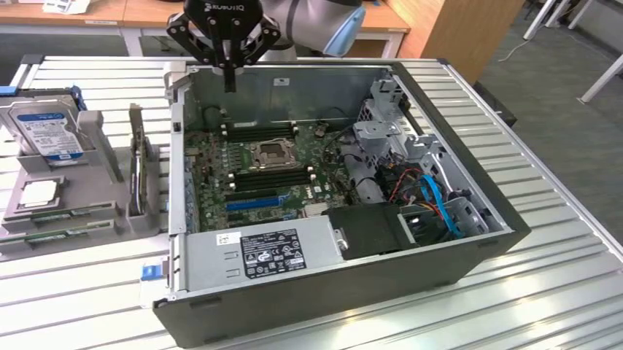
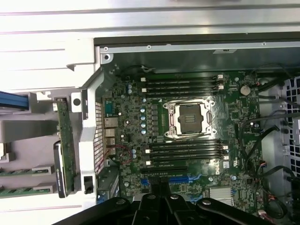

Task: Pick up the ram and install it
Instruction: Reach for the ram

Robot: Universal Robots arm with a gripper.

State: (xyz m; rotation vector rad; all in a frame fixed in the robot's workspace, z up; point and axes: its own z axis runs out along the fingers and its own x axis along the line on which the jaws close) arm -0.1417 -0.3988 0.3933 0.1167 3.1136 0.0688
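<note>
End effector (image 1: 230, 84) closed, empty, above computer case (image 1: 341, 292) back wall. Ram (image 1: 60, 214) lies well apart in grey holder (image 1: 93, 135). You likely need fingers spread before descent. Pinch long edges, not chips.

Closed gripper (image 1: 230, 87) above open computer case (image 1: 331, 310)

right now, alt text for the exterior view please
A shut gripper hangs above the far wall of an open computer case, motherboard exposed. On the exterior view's left, a grey holder carries a hard drive and ram sticks.
</note>
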